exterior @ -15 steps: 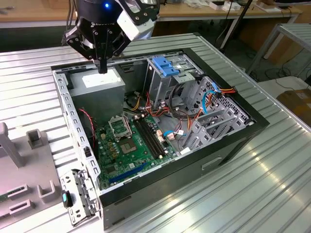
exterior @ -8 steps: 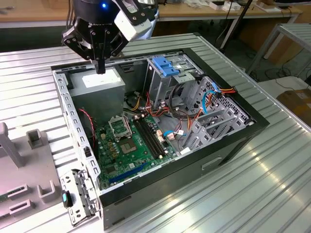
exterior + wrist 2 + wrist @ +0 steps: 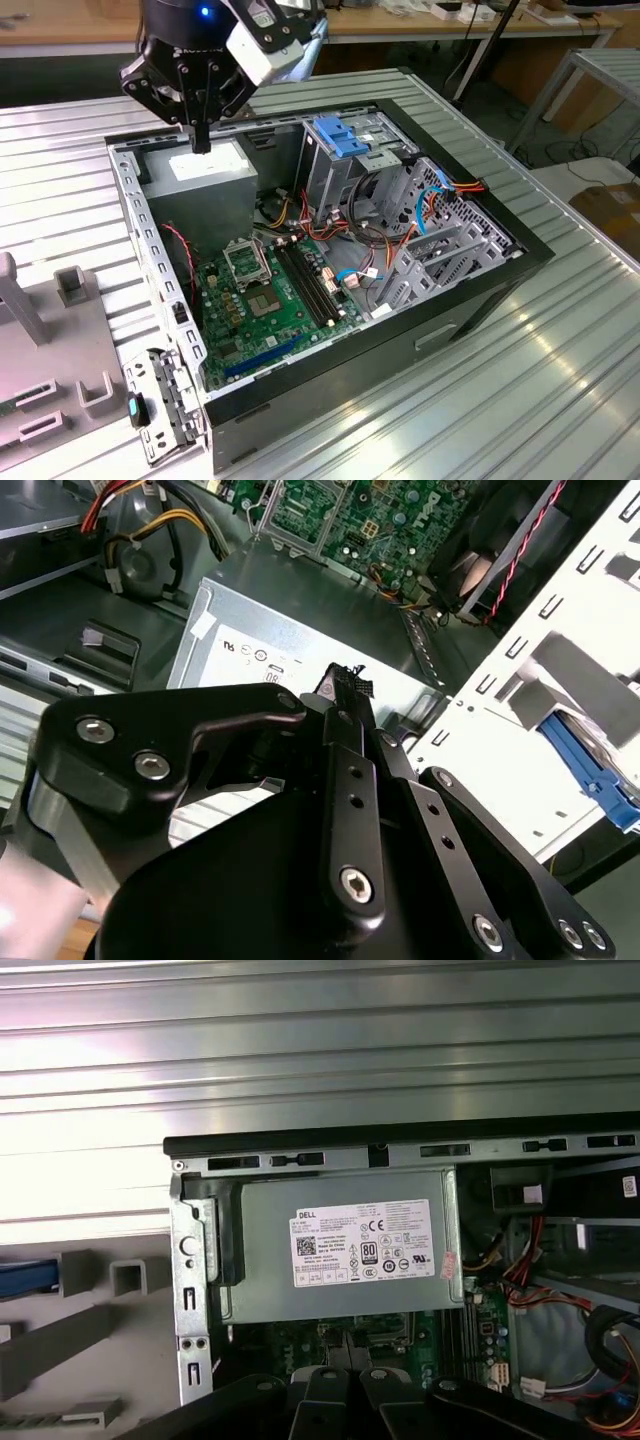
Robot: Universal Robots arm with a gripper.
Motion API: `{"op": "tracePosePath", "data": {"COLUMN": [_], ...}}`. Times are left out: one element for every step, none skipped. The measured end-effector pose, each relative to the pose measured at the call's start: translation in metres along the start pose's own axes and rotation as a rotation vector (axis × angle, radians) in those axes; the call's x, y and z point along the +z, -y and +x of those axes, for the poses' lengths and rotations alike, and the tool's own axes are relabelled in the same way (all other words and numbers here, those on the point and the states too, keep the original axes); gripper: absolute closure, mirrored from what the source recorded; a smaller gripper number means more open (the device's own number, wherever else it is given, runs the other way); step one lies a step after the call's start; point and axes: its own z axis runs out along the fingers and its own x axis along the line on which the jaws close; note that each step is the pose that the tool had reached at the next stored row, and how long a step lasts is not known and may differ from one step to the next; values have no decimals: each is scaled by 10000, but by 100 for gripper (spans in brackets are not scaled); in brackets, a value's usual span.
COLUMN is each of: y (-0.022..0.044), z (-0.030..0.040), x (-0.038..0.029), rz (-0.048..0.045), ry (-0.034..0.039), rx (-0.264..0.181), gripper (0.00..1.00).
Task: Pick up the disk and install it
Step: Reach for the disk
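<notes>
The disk is in its blue caddy on the grey fixture. My gripper [image 3: 201,138] hangs shut with nothing in it, at the back of the exterior view's left, just above the grey power-supply box [image 3: 205,175] inside the open computer case [image 3: 470,290]. In the second wrist view the gripper [image 3: 345,683] has its black fingers pressed together over the box's white label [image 3: 250,645]. The first wrist view looks down on the same box [image 3: 340,1245], with the gripper [image 3: 350,1378] at the picture's edge.
A bare blue plastic bracket [image 3: 340,135] sits atop the drive cage [image 3: 350,170] at the case's back. The green motherboard [image 3: 270,300] and loose cables fill the case floor. A grey fixture [image 3: 50,340] lies on the ribbed metal table [image 3: 520,400]; the disk in its blue caddy [image 3: 25,1278] rests on it.
</notes>
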Motion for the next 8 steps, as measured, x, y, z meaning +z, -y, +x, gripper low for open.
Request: {"op": "tracePosePath", "data": {"y": [0, 1, 2, 2, 3, 4, 6, 7], "z": [6, 11, 19, 30, 41, 55, 74, 89], "x": [-1, -1, 0, -1, -1, -2, -2, -3], "rz": [1, 1, 0, 0, 0, 0, 0, 0], "ry": [-1, -1, 0, 0, 0, 0, 0, 0], "rx": [0, 0, 0, 0, 0, 0, 0, 0], "gripper": [89, 89, 89, 89, 89, 89, 89, 89]}}
